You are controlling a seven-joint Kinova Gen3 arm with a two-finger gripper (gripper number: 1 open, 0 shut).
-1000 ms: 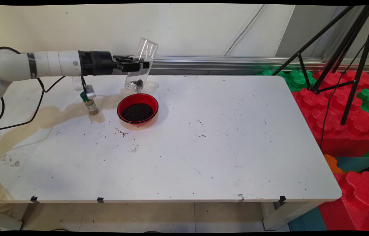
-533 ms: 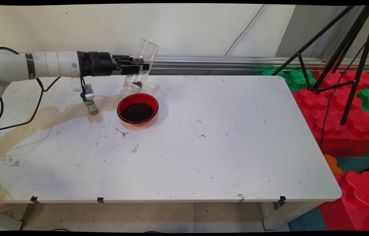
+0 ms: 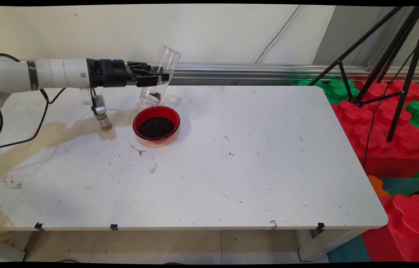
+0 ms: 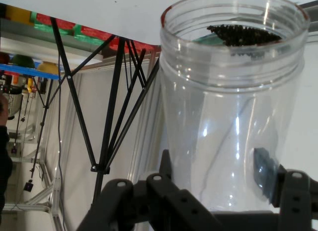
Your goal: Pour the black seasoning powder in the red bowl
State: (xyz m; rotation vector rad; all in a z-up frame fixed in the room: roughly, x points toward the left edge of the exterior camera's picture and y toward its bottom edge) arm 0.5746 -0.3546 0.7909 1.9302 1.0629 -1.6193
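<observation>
My gripper (image 3: 159,77) is shut on a clear plastic jar (image 3: 159,76), held tilted with its mouth down above the far rim of a red bowl (image 3: 156,123). The bowl holds dark grains. A few dark grains cling near the jar's mouth (image 3: 154,95). In the hand view the jar (image 4: 233,107) fills the right side between my fingers (image 4: 266,171), with dark grains (image 4: 241,35) at its rim. A small bottle with a green cap (image 3: 101,117) stands left of the bowl, under my wrist.
My arm's tan shadow (image 3: 45,137) runs across the table's left part. Scattered dark grains (image 3: 138,150) lie in front of the bowl. A black tripod (image 3: 387,67) stands over red and green foam blocks (image 3: 399,123) to the right of the table.
The jar has stayed almost still in the gripper. The clump of grains at its mouth has shrunk.
</observation>
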